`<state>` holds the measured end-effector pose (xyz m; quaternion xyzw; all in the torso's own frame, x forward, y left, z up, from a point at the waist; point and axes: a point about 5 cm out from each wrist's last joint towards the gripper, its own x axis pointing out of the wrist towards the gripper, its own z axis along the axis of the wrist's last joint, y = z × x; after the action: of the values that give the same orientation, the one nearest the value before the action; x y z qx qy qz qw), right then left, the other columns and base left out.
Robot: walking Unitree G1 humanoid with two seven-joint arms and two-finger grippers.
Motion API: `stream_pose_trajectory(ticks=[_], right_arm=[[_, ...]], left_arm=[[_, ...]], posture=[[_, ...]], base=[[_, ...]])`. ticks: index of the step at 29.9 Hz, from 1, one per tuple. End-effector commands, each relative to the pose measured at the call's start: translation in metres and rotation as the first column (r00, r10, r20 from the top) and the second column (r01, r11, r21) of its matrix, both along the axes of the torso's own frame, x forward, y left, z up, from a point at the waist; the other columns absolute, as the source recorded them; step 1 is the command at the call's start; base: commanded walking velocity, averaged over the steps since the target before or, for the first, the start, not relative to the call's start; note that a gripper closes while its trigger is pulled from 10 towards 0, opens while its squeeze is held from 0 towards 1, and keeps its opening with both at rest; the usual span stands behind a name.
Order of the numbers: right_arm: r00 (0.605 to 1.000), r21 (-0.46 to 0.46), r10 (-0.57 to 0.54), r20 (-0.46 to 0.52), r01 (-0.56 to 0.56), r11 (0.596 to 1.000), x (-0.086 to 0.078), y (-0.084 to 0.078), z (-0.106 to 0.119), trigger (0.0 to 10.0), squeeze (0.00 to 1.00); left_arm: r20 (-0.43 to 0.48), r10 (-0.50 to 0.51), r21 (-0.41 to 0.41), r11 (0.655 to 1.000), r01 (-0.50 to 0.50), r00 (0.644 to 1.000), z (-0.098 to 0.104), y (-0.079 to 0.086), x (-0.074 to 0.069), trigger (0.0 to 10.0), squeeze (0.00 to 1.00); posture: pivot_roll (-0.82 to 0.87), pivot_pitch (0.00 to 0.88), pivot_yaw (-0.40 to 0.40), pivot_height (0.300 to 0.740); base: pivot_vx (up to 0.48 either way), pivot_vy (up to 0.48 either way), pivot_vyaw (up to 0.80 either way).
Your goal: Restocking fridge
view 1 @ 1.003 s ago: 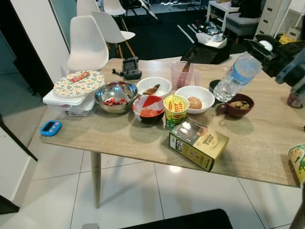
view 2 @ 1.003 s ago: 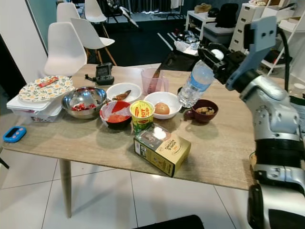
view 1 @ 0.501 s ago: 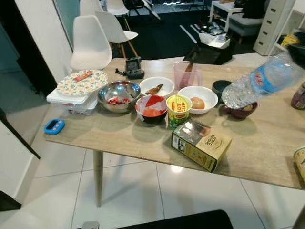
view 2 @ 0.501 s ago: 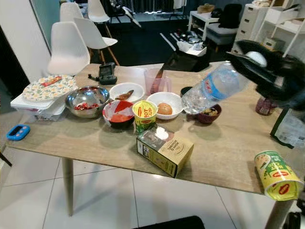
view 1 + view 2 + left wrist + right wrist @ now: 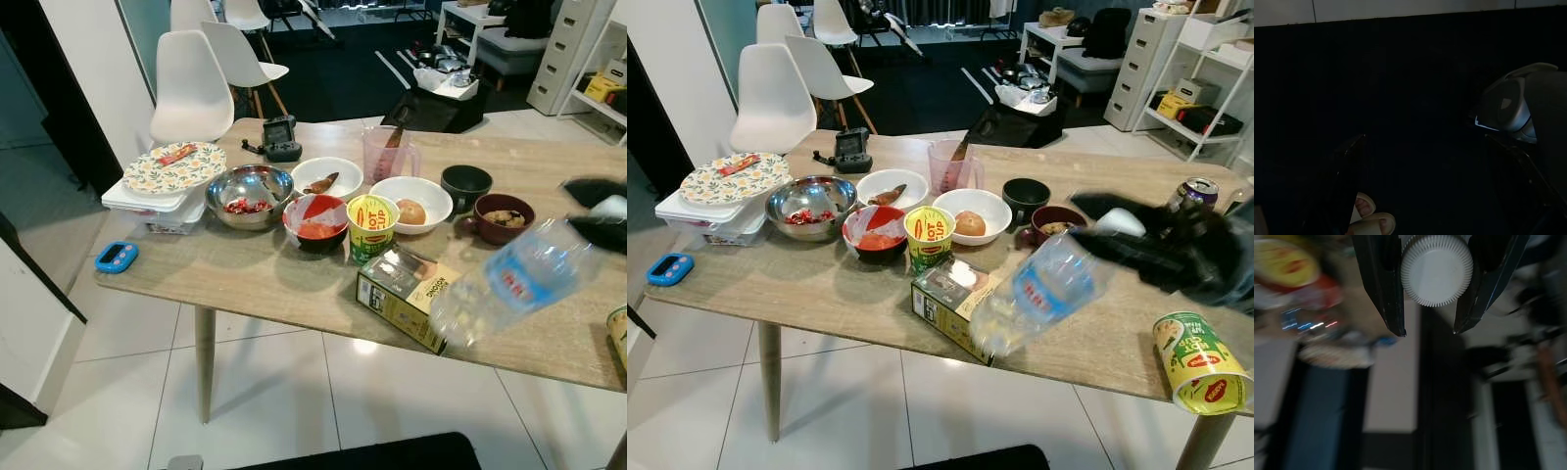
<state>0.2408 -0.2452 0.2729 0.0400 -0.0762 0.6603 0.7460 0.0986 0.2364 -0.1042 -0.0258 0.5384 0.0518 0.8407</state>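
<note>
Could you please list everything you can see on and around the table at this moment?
water bottle: 1, clear with blue label, tilted in the air over the table's front edge
table: 1, light wood
carton: 1, olive-yellow, lying at front edge
noodle cup: 1, yellow, upright mid-table
fallen cup: 1, yellow-green, on its side at right corner
white bowls: 2, holding food, mid-table
red bowl: 1, beside the noodle cup
steel bowl: 1, left of centre
dark bowls: 2, right of the white bowls
pink jug: 1, at the back
floral plate: 1, on a white box, left end
blue timer: 1, left corner
chairs: white, behind the table
right gripper: 1, black fingers around the bottle's white cap
</note>
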Motion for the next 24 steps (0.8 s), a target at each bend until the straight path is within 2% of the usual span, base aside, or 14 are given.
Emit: stream_pose_trajectory(ticks=[1,8,10,12,13,14,16,17,19,20,21,22,23,24], right_arm=[[0.997,-0.072,0.052,-0.055,-0.056,0.996,-0.002,0.007,-0.008,10.0,0.00],[0.977,-0.131,0.077,-0.197,-0.104,0.986,-0.005,0.009,-0.038,10.0,0.00],[0.977,-0.131,0.077,-0.197,-0.104,0.986,-0.005,0.009,-0.038,10.0,0.00],[0.959,-0.256,0.039,-0.281,-0.114,0.960,-0.007,0.011,-0.068,10.0,0.00],[0.959,-0.256,0.039,-0.281,-0.114,0.960,-0.007,0.011,-0.068,10.0,0.00],[0.946,-0.342,0.001,-0.324,-0.119,0.932,-0.007,0.011,-0.089,10.0,0.00],[0.930,-0.408,-0.036,-0.366,-0.125,0.905,-0.008,0.012,-0.111,10.0,0.00],[0.930,-0.408,-0.036,-0.366,-0.125,0.905,-0.008,0.012,-0.111,10.0,0.00],[0.900,-0.495,-0.116,-0.420,-0.120,0.860,-0.009,0.011,-0.147,10.0,0.00],[0.900,-0.495,-0.116,-0.420,-0.120,0.860,-0.009,0.011,-0.147,10.0,0.00],[0.888,-0.538,-0.164,-0.430,-0.106,0.836,-0.009,0.009,-0.165,10.0,0.00],[0.888,-0.538,-0.164,-0.430,-0.106,0.836,-0.009,0.009,-0.165,10.0,0.00],[0.875,-0.592,-0.228,-0.428,-0.081,0.802,-0.010,0.005,-0.185,10.0,0.00],[0.875,-0.592,-0.228,-0.428,-0.081,0.802,-0.010,0.005,-0.185,10.0,0.00]], left_arm=[[-0.003,0.021,-0.009,1.000,-0.021,1.000,-0.001,-0.001,-0.001,10.0,0.00],[-0.002,0.027,-0.011,1.000,-0.027,1.000,-0.001,-0.002,-0.001,10.0,0.00],[-0.002,0.027,-0.011,1.000,-0.027,1.000,-0.001,-0.002,-0.001,10.0,0.00],[-0.002,0.025,-0.010,1.000,-0.025,1.000,-0.001,-0.002,-0.001,10.0,0.00],[-0.002,0.025,-0.010,1.000,-0.025,1.000,-0.001,-0.002,-0.001,10.0,0.00],[-0.002,0.024,-0.010,1.000,-0.024,1.000,-0.001,-0.002,-0.001,10.0,0.00],[-0.001,0.024,-0.010,1.000,-0.024,1.000,-0.001,-0.002,0.000,10.0,0.00],[-0.001,0.024,-0.010,1.000,-0.024,1.000,-0.001,-0.002,0.000,10.0,0.00],[0.001,0.027,-0.010,1.000,-0.027,1.000,-0.001,-0.002,0.000,10.0,0.00],[0.001,0.027,-0.010,1.000,-0.027,1.000,-0.001,-0.002,0.000,10.0,0.00],[0.002,0.028,-0.009,1.000,-0.028,1.000,-0.001,-0.002,0.000,10.0,0.00],[0.002,0.028,-0.009,1.000,-0.028,1.000,-0.001,-0.002,0.000,10.0,0.00],[0.002,0.029,-0.008,1.000,-0.029,1.000,-0.001,-0.002,0.000,10.0,0.00],[0.002,0.029,-0.008,1.000,-0.029,1.000,-0.001,-0.002,0.000,10.0,0.00]], posture=[[-0.03,0.000,-0.002,0.740],[-0.03,0.000,-0.006,0.740],[-0.03,0.000,-0.006,0.740],[-0.03,0.000,-0.006,0.740],[-0.03,0.000,-0.006,0.740],[-0.03,0.000,-0.008,0.740],[-0.03,0.000,-0.010,0.740],[-0.03,0.000,-0.010,0.740],[-0.03,0.000,-0.011,0.740],[-0.03,0.000,-0.011,0.740],[-0.02,0.000,-0.012,0.740],[-0.02,0.000,-0.012,0.740],[-0.03,0.000,-0.010,0.740],[-0.03,0.000,-0.010,0.740]], base=[[0.000,0.000,0.00],[0.000,0.000,0.00],[0.000,0.000,0.00],[0.000,0.000,0.00],[0.000,0.000,0.00],[0.000,0.000,0.00],[0.000,0.000,0.00],[0.000,0.000,0.00],[0.000,0.000,0.00],[0.000,0.000,0.00],[0.000,0.000,0.00],[0.000,0.000,0.00],[0.000,0.000,0.00],[0.000,0.000,0.00]])
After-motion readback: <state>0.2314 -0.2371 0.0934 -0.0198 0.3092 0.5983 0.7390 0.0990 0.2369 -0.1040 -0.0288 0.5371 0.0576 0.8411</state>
